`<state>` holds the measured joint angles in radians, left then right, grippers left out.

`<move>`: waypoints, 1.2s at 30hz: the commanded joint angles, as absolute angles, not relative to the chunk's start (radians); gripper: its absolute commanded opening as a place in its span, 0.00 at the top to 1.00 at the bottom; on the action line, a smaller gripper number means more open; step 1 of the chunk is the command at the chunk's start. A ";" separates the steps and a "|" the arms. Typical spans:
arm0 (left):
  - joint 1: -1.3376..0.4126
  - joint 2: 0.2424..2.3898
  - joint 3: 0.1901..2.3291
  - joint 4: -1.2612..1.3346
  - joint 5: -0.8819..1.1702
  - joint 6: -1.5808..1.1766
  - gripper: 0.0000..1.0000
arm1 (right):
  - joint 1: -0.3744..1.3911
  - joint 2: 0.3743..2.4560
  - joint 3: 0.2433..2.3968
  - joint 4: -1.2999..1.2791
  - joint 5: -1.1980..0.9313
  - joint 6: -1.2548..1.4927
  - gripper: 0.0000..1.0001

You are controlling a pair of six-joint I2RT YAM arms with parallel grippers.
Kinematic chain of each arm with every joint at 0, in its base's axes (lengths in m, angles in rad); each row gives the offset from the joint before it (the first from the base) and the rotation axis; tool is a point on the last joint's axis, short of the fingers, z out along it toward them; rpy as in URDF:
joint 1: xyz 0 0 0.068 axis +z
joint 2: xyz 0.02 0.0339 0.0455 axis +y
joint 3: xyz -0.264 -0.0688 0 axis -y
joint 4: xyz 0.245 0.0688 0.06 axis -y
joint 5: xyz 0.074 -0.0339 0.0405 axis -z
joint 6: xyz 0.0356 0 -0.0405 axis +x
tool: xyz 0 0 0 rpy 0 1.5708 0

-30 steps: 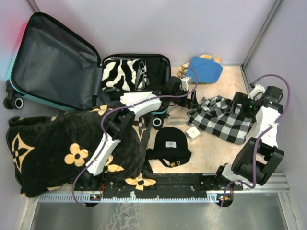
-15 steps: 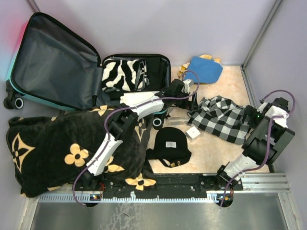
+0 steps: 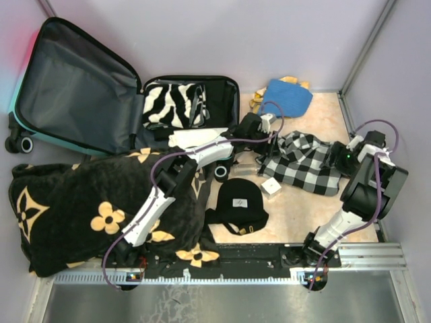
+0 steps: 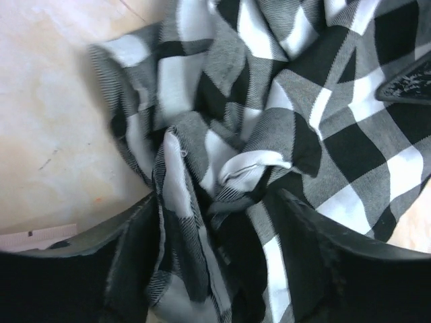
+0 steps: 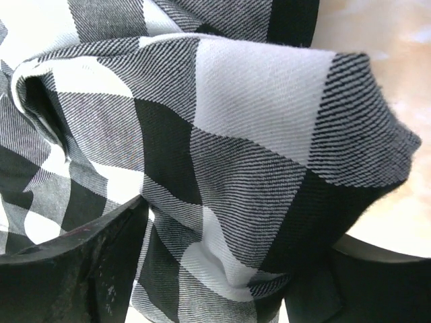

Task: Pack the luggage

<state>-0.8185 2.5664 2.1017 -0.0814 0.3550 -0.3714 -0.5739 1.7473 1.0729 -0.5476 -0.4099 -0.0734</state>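
- Lying open at the far left of the desk, the luggage has its lid propped up, showing dark grey lining, and its other half flat beside it.
- The flat half holds a zebra-print cloth.
- A black-and-white checked cloth lies crumpled on the right part of the desk, well apart from the luggage.
- The left hand reaches over to the checked cloth's left end. Its fingers stand well apart with a gathered ridge of fabric between them; I cannot tell whether they actually clamp it.
- The right hand is at the cloth's right end. Its fingers are also fairly wide, and a thick fold fills the gap and touches both, but the hand does not grip the fabric yet.
- A black baseball cap lies on the desk near the arm bases, with a small white box between it and the checked cloth.
- A blue cloth sits at the far edge, just beyond the checked one.
- A black blanket with tan flowers is heaped at the near left, under the left arm.
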 commanded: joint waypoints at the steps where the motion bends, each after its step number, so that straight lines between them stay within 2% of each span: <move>1: -0.834 2.674 2.141 -0.129 0.455 -0.342 0.36 | -0.532 1.774 1.006 -0.523 -0.456 -0.038 0.33; 4: -0.838 2.688 2.175 -0.117 0.478 -0.338 0.51 | -0.532 1.737 1.000 -0.541 -0.451 -0.051 0.46; 8: -0.845 2.671 2.209 -0.077 0.490 -0.308 0.77 | -0.532 1.681 1.011 -0.550 -0.472 -0.045 0.65; 10: -0.847 2.645 2.214 -0.048 0.489 -0.281 0.89 | -0.532 1.643 1.017 -0.546 -0.489 -0.044 0.78; 13: -0.848 2.605 2.215 0.002 0.483 -0.232 1.00 | -0.532 1.559 1.017 -0.549 -0.508 -0.056 0.98; 14: -0.847 2.591 2.214 0.019 0.480 -0.217 1.00 | -0.532 1.535 1.015 -0.551 -0.506 -0.063 1.00; 27: -0.859 2.452 2.212 0.213 0.487 -0.221 1.00 | -0.532 1.243 1.115 -0.701 -0.479 -0.127 1.00; 36: -0.819 2.328 2.204 0.176 0.497 -0.176 1.00 | -0.481 1.249 1.323 -0.673 -0.513 -0.006 1.00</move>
<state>-0.8421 2.4310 2.1895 0.1417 0.4831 -0.2077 -0.5278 1.2613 1.1957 -0.7254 -0.4736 -0.0803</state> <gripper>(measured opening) 0.041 0.081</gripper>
